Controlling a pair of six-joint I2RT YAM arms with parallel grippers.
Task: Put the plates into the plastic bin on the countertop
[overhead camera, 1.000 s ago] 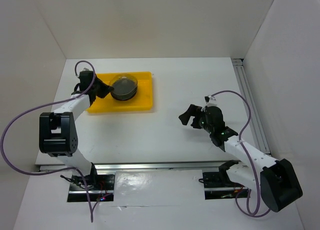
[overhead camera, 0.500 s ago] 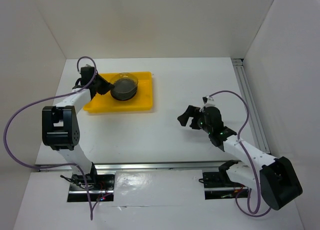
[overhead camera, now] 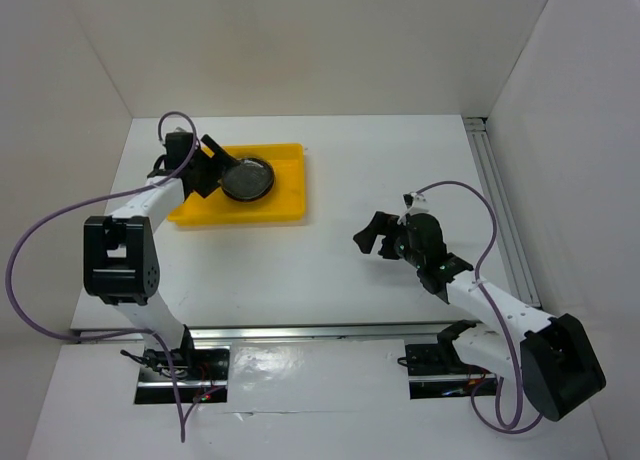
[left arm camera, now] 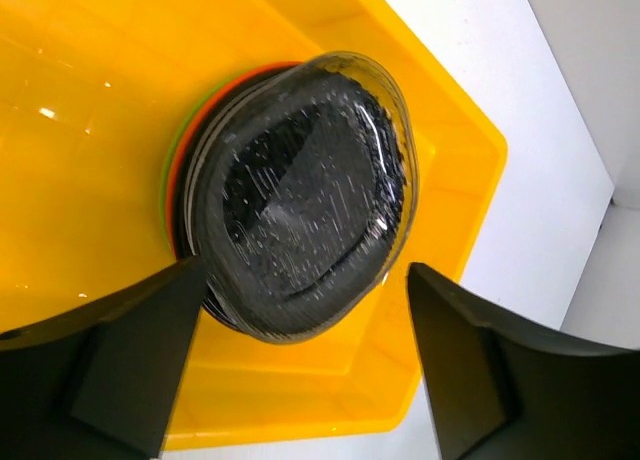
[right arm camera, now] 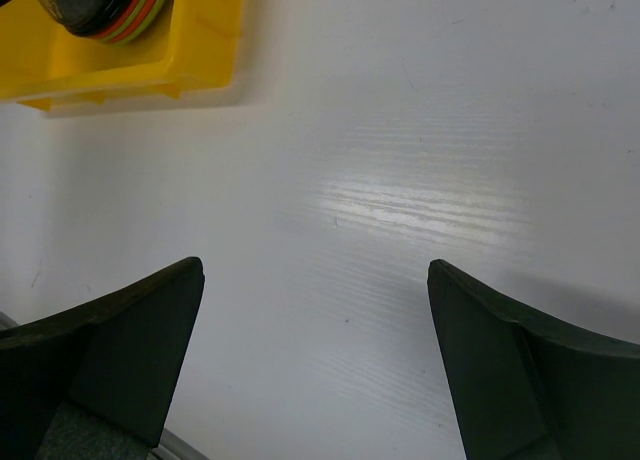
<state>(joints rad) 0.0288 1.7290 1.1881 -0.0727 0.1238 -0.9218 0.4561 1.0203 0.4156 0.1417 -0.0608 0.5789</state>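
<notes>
Now the left claw [overhead camera: 215,167] has let go: half a second earlier it is still pinched on the rim of the stack of plates [left arm camera: 300,200], holding it tipped, and its jaws now stand spread to either side, one finger [left arm camera: 130,360] just touching the stack's lower edge. The stack, a clear dish on top with orange and lime-green rims below, sits flat inside the plastic bin [overhead camera: 285,205]. The right claw [overhead camera: 372,235] hangs released over the bare bench [overhead camera: 330,270], well apart. With no plate showing outside the bin, the task looks all but done; the left arm likely only needs to back away.
</notes>
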